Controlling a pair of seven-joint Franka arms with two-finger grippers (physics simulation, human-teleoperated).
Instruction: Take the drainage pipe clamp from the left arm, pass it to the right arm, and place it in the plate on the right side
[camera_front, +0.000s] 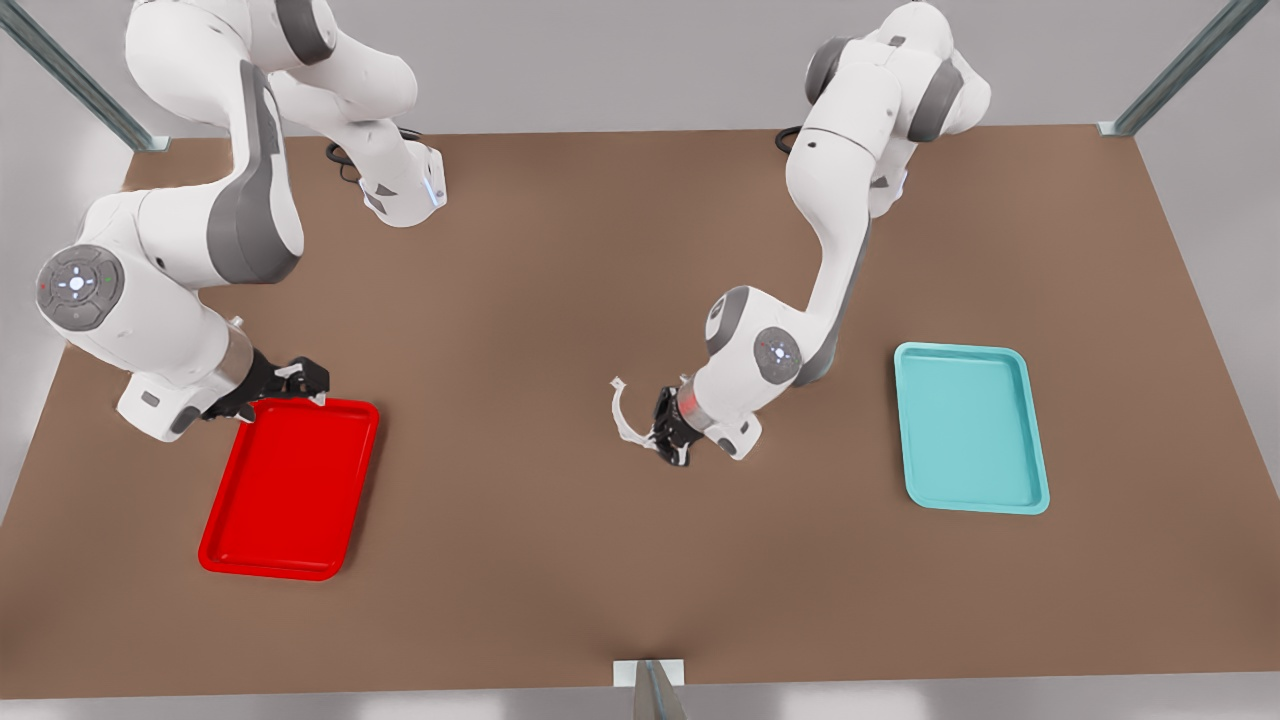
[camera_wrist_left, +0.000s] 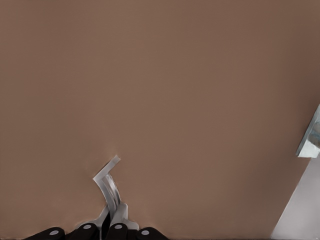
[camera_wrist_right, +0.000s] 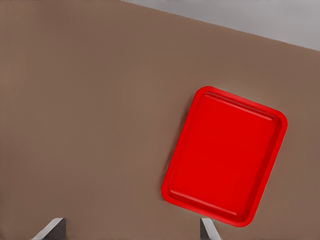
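left gripper (camera_front: 664, 437) clamped on small white plastic C-shaped clamp (camera_front: 626, 415), sticking outward for handoff. right gripper (camera_front: 297, 381) spread wide, waiting by bright red rectangular tray (camera_front: 288, 487).

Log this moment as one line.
left gripper: shut on clamp, mid-table | right gripper: open, by red plate | handover: pending

A brown tabletop (camera_front: 560, 560) spans the scene; grey metal struts rise at 11 (camera_front: 70, 75) and 1 o'clock (camera_front: 1180, 70); pale grey wall (camera_front: 620, 60) behind
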